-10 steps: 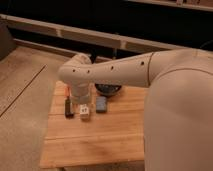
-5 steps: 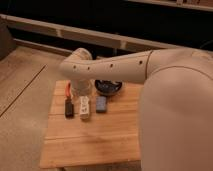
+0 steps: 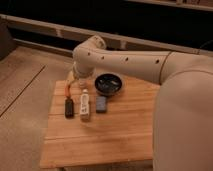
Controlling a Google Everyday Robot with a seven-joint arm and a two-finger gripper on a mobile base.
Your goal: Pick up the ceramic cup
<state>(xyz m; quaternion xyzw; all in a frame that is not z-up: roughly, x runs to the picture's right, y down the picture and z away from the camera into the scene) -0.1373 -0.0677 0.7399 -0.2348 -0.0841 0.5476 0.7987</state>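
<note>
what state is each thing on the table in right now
pincer: high over the table's far left corner, left of the bowl
cup: not clearly seen, may be hidden behind the pincer
bowl: upright on the table, not held
white bar: lying flat, not held
black block: lying flat, left of the bar
grey block: lying flat, right of the bar

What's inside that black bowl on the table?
The black bowl shows only a dark inside with faint glints; anything small in it cannot be made out. The gripper, mostly hidden by the arm, hangs beside the bowl.
</note>
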